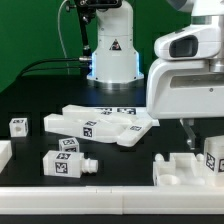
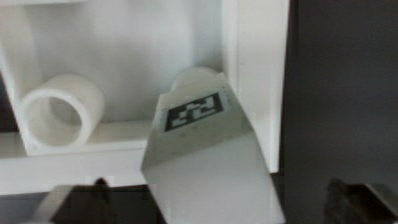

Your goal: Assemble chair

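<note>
Exterior view: chair parts (image 1: pixel 100 125) on black table (image 1: pixel 130 165).

matt white plastic chair parts (image 1: pixel 100 125)

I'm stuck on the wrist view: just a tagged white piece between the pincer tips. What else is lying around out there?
Observer: In the exterior view, a pile of flat slabs lies to the exterior view's left of the pincer.
Operator: Any small loose pieces?
Observer: Yes, a tagged cube sits alone, far towards the exterior view's left.
Operator: Anything nearer the front?
Observer: A blocky piece with a stubby peg on its side lies in front of the slabs.
</note>
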Tool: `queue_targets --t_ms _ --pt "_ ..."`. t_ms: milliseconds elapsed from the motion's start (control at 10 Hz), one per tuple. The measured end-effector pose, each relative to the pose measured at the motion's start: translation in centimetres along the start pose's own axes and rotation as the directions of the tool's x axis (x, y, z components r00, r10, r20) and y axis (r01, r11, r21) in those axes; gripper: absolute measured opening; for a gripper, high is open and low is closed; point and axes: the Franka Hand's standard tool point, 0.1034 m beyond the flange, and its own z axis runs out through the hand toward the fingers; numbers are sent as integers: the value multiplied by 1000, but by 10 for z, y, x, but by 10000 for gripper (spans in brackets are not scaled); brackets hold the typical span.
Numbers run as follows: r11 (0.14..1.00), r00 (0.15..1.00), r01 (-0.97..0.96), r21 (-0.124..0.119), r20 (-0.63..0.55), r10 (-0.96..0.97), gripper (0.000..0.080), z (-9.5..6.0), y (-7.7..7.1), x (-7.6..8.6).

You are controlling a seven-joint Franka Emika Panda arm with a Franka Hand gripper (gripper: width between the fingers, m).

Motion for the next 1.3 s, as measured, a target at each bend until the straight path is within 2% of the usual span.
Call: queue_targets --t_ms 100,200,300,500,700,900,1000,1200,1300 --pt "1000 1000 -15 1 0 15 463 0 0 0" --pt "997 997 -78 1 -1 78 463 0 0 0" --pt "989 989 -146 0 -1 146 279 0 1 1" --pt "968 968 -250 -2 -3 250 281 1 5 2" --pt "882 882 -472 9 5 472 281 1 9 3" --pt "705 705 -709 13 20 709 281 1 10 0" --pt "566 567 -824 17 26 824 281 0 12 -1" --pt "515 515 -857 4 35 857 281 -2 11 -2" --pt "459 459 -888 4 41 888 281 0 11 -2"
